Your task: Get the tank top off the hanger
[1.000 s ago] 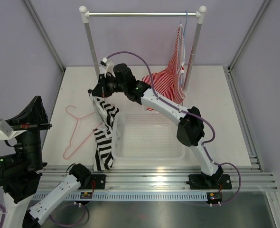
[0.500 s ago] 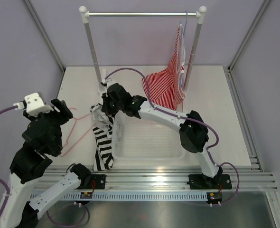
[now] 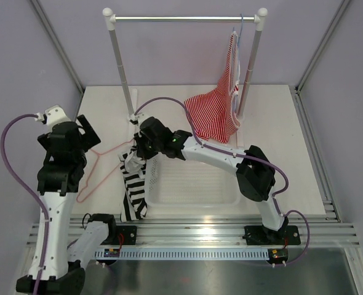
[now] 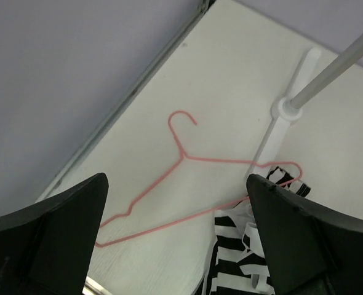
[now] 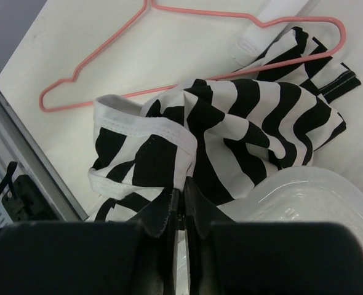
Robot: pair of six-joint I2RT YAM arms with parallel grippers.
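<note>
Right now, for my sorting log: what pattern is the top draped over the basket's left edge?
The tank top has bold black and white stripes; right wrist view.

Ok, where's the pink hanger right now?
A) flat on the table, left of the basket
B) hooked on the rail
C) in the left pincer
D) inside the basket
A: the hanger lies flat on the table, to the left of the basket, and neither pincer holds it.
</note>
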